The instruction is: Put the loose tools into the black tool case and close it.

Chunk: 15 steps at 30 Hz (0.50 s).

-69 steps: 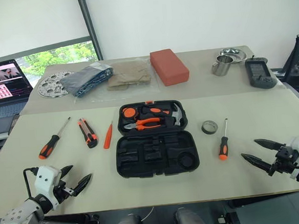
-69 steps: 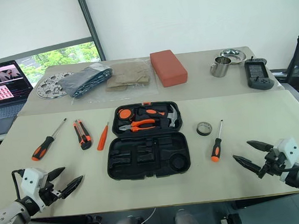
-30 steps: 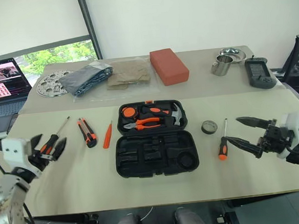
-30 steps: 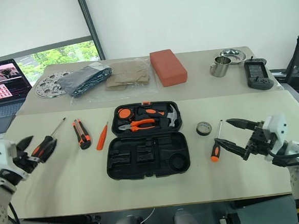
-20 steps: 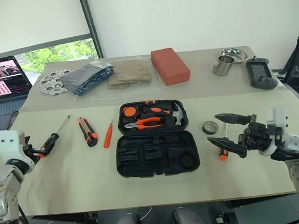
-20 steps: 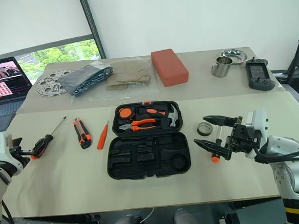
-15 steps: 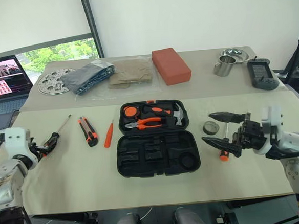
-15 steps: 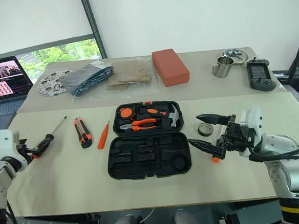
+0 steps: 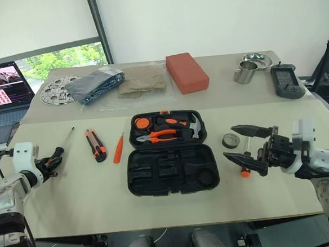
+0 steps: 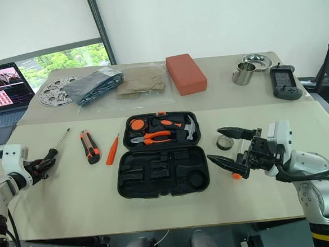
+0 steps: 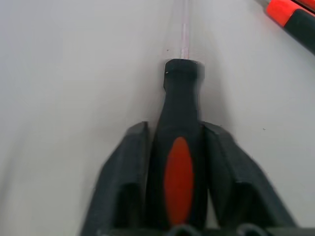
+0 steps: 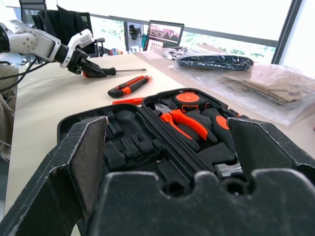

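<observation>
Tool case (image 9: 171,152), black, lay open at the middle of the counter (image 9: 159,206), with pliers (image 9: 161,135) and a hammer (image 9: 194,127) seated in the far half and bare moulded slots in the near half. Left tool (image 9: 50,164) sat at the counter's left edge, closed on the handle of the left screwdriver (image 11: 180,147), whose shaft ran away toward the far side; seen from the left wrist, both fingers (image 11: 129,172) pressed against the black-and-orange grip. Utility knife (image 9: 96,146) and slim orange screwdriver (image 9: 118,149) lay side by side between that screwdriver and the case, apart from each other. Tape roll (image 9: 230,140) rested just right of the case, with the second screwdriver (image 9: 245,162) beside it, handle toward the near edge. Right tool (image 9: 242,144) hovered over that screwdriver with jaws spread wide, holding nothing, pointed toward the case.
</observation>
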Available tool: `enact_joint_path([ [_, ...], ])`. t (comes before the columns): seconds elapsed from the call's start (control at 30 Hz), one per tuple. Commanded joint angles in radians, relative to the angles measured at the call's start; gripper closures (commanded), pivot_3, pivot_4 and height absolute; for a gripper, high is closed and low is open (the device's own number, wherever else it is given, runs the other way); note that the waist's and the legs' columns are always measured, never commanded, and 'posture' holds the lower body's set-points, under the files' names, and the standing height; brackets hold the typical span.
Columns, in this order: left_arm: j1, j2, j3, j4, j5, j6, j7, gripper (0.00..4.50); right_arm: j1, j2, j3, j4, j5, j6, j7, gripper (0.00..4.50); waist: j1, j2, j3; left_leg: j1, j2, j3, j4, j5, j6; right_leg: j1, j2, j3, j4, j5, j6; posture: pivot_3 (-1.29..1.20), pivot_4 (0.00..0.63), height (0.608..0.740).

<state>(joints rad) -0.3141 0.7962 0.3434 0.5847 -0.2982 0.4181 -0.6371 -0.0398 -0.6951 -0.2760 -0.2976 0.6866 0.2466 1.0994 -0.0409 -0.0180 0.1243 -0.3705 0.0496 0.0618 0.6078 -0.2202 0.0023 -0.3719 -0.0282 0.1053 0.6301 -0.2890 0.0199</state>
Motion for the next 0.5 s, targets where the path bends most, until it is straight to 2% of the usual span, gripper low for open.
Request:
enact_joint_path([
  [0.03, 0.013, 0.011, 0.02, 0.009, 0.005, -0.02, 0.0, 3.51, 0.001, 0.0, -0.035, -0.024, 0.009, -0.031, 0.0, 0.0, 0.0, 0.0, 0.0, 0.0, 0.0, 0.0, 0.0, 0.0, 0.0, 0.0, 0.0, 0.0, 0.0, 0.0, 0.0, 0.0, 0.15, 0.74],
  [0.27, -0.044, -0.002, 0.078, -0.126, -0.083, -0.14, -0.084, 3.51, 0.003, 0.0, -0.037, -0.032, 0.017, -0.056, 0.032, 0.0, 0.003, -0.004, 0.0, -0.001, 0.0, -0.001, 0.0, 0.0, 0.0, 0.0, 0.0, -0.002, 0.0, 0.0, 0.0, 0.0, 0.15, 0.74],
  [0.43, -0.098, -0.016, 0.016, -0.295, -0.123, -0.165, -0.193, 3.51, 0.002, -0.008, -0.049, -0.033, 0.038, -0.051, 0.052, 0.0, 0.02, -0.005, 0.0, -0.003, 0.0, -0.001, 0.001, 0.0, 0.0, 0.0, -0.001, -0.005, -0.001, 0.0, 0.0, 0.0, 0.15, 0.74],
  [0.5, -0.132, -0.023, -0.054, -0.372, -0.144, -0.145, -0.285, 3.51, -0.001, -0.009, -0.061, -0.05, 0.076, -0.03, 0.06, 0.0, 0.026, -0.004, 0.0, -0.003, 0.0, 0.0, 0.001, 0.0, 0.0, 0.0, -0.001, -0.005, -0.001, 0.0, 0.0, 0.0, 0.15, 0.74],
])
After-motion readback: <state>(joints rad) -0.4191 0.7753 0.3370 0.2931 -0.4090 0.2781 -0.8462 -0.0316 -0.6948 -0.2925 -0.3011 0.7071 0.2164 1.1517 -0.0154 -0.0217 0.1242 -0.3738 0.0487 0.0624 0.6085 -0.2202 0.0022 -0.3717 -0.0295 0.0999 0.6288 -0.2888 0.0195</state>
